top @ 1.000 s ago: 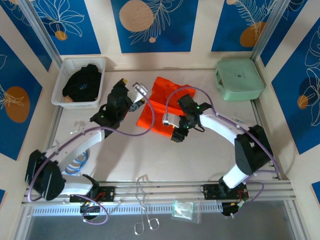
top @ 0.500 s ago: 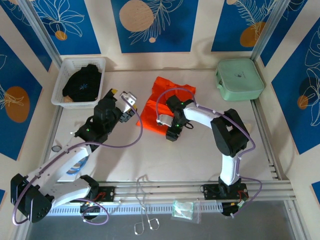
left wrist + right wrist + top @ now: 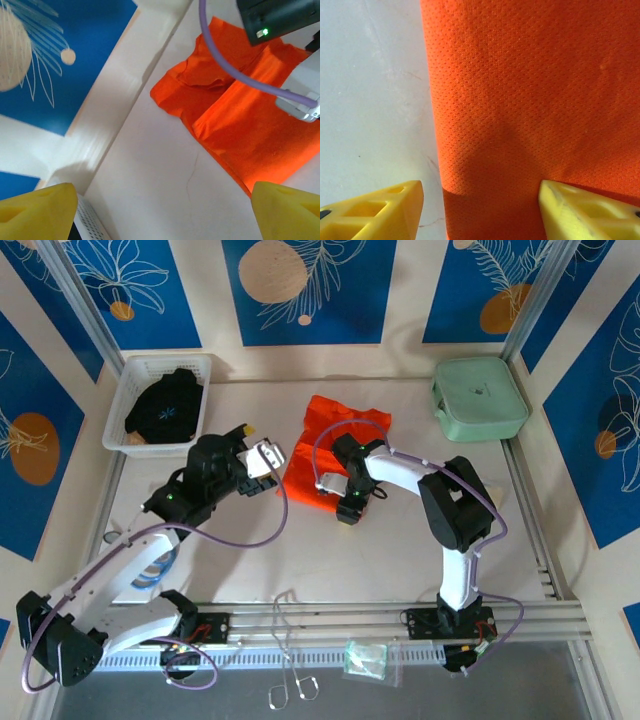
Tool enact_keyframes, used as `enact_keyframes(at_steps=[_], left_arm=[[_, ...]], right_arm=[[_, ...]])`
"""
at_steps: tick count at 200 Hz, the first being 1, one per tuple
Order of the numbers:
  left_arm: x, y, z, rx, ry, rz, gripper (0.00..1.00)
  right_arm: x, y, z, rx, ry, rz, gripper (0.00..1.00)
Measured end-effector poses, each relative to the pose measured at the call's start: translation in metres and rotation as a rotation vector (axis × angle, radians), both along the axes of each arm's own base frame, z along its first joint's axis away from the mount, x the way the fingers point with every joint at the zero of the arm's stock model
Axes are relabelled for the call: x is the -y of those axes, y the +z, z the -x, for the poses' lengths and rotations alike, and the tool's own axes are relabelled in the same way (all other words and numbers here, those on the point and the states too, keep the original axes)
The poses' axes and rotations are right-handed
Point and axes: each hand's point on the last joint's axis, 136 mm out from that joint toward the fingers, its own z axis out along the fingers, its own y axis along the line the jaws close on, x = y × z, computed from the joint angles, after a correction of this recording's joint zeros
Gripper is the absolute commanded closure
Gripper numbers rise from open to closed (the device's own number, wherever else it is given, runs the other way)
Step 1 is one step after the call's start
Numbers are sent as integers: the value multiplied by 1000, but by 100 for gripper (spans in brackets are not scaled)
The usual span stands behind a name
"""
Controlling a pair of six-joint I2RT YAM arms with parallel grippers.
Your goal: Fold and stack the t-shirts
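The orange t-shirt (image 3: pixel 312 435) lay on the counter (image 3: pixel 330 560). I read the right end effector (image 3: pixel 347 510) at its near edge, spread; the left end effector (image 3: pixel 268 455) just left of it, spread; the black garment (image 3: pixel 165 405) farther left, in a basket (image 3: pixel 165 358).

The bright orange t-shirt (image 3: pixel 303 465) lay flat and partly folded near the middle of the surface (image 3: pixel 300 550), one layer doubled over another. The black garment (image 3: pixel 180 385), with a small pale-blue star mark (image 3: pixel 165 411), sat bunched in the white basket (image 3: pixel 150 362) at the far left.
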Motion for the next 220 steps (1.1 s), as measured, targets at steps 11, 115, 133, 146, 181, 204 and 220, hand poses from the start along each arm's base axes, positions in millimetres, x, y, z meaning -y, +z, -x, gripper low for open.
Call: enact_keyframes(at_steps=[11,115,133,146,181,204,220], left_arm=[[0,6,3,9,-19,-12,10],[-10,-6,20,-49,-40,-77,10],[-9,-6,20,-50,-41,-77,10],[-9,-6,20,-50,-43,-77,10],[-9,-10,23,-58,-59,-99,11],[-7,-14,25,-57,-93,-126,11],[-4,-19,28,-53,-129,-153,14]], right_arm=[[1,2,0,4,5,1,36],[13,30,26,-23,98,-3,35],[14,15,30,-73,108,15,35],[15,2,32,-111,112,32,36],[12,-2,21,-124,117,36,48],[13,-3,13,-126,111,34,71],[15,-4,9,-121,113,30,81]])
